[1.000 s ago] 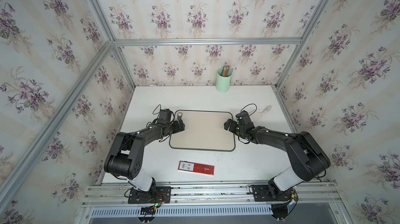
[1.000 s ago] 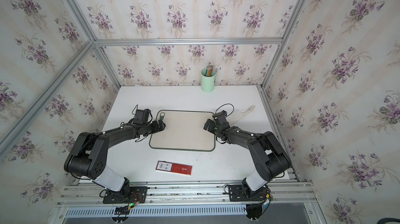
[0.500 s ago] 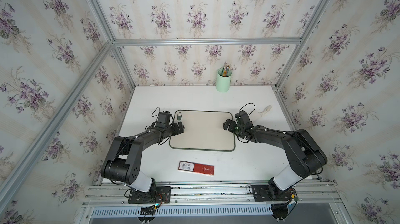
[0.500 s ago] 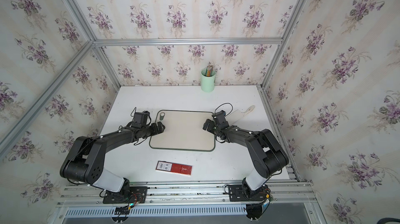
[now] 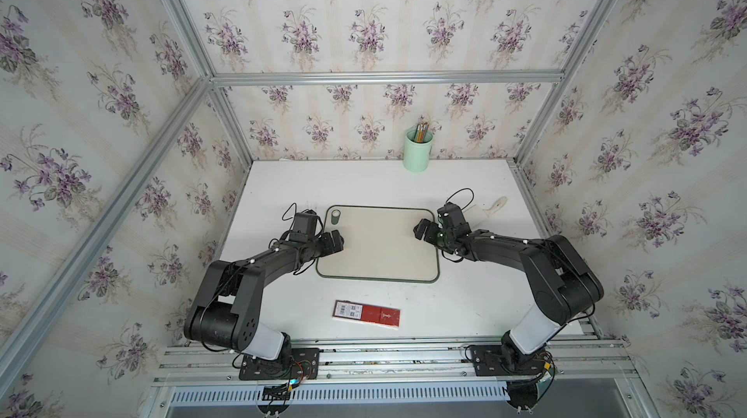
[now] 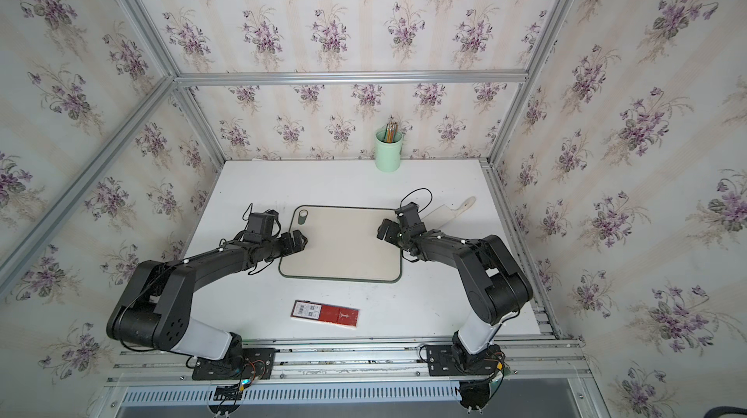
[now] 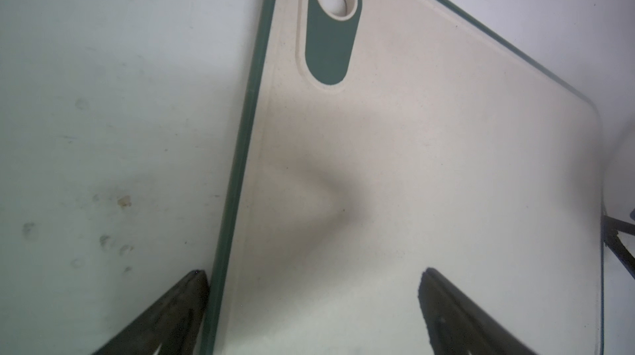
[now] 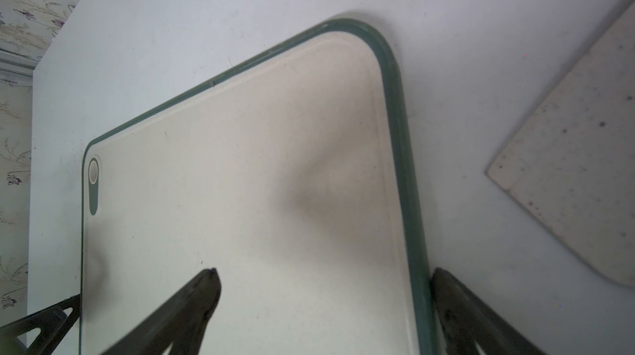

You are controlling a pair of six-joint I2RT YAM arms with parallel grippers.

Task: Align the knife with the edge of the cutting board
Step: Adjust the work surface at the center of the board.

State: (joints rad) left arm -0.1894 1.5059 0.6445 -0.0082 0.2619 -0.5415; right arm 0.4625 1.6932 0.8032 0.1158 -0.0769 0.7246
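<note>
Presently, knife (image 8: 567,164) lies askew, apart from cutting board (image 5: 378,244) near its far right corner, alignment not yet done; left gripper (image 7: 313,271) and right gripper (image 8: 325,271) straddle its side edges, jaws wide, empty.

A flat red box (image 5: 367,314) with a white barcode label at one end lies near the front edge of the white table (image 5: 364,185). A mint-green cup (image 5: 417,153) of pencils (image 5: 421,131) stands by the floral-papered back wall (image 5: 364,120).
</note>
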